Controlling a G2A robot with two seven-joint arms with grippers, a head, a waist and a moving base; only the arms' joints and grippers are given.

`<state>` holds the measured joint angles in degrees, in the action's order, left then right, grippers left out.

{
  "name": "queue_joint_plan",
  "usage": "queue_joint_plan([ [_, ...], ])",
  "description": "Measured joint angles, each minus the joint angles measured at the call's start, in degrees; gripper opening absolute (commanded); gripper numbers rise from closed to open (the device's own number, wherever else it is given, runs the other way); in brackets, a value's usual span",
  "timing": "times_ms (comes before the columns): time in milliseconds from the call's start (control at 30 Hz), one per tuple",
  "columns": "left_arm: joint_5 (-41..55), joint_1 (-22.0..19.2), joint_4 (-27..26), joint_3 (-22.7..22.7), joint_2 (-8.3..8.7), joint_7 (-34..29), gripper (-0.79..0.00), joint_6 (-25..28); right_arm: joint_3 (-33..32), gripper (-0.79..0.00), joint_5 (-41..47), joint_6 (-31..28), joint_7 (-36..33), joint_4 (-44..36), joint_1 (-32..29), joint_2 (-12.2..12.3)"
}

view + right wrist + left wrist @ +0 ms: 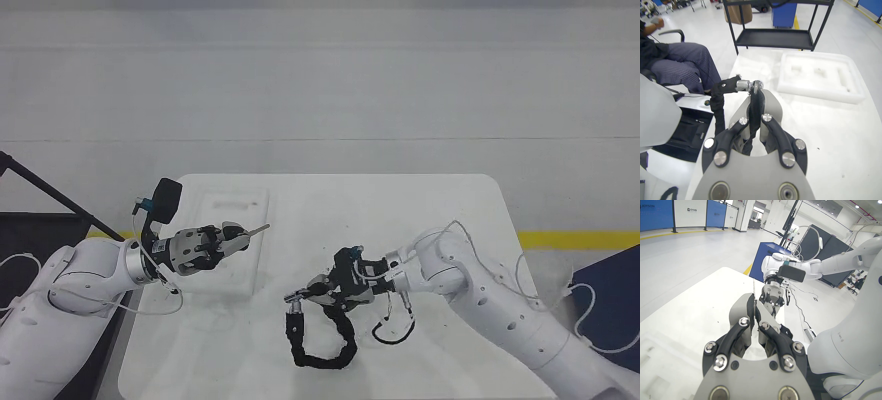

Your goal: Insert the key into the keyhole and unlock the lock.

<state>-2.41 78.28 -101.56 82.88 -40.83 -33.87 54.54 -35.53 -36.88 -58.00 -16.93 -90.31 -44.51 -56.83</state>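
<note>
A thin metal key (754, 289) is pinched in my left gripper (754, 303), which is shut on it; its blade sticks out past the fingertips. In the top view this gripper (238, 240) hovers over the foam tray, and the key (260, 231) points toward the table's middle. My right gripper (755, 94) is shut on the black fabric-covered cable lock (719, 106), just behind its metal cylinder end (743, 85). From above, the right gripper (318, 290) holds the lock near mid-table, and the cable loop (322, 355) hangs toward the front. Key and cylinder are well apart.
A white foam tray (250, 200) with recesses lies on the left part of the white table (430, 220), also seen as the foam tray (819, 79). A thin black wire loop (395, 330) lies beside the right wrist. A black cart (774, 37) stands beyond the table.
</note>
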Motion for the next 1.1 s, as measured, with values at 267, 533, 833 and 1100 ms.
queue_joint_plan([
  [267,0.0,0.0,0.0,0.0,0.0,0.0,-0.785,0.0,5.01,-0.785,10.64,0.0,11.55,-0.83,2.97,5.35],
  [533,0.0,0.0,0.0,0.0,0.0,0.0,-0.785,0.0,6.52,-0.785,10.96,0.0,18.0,-1.24,3.38,6.89],
  [833,0.0,0.0,0.0,0.0,0.0,0.0,-0.785,0.0,6.52,-0.785,10.96,0.0,18.0,-1.24,3.38,6.89],
  [1100,0.0,0.0,0.0,0.0,0.0,0.0,-0.785,0.0,6.73,-0.785,18.78,0.0,24.5,3.76,0.82,6.98],
])
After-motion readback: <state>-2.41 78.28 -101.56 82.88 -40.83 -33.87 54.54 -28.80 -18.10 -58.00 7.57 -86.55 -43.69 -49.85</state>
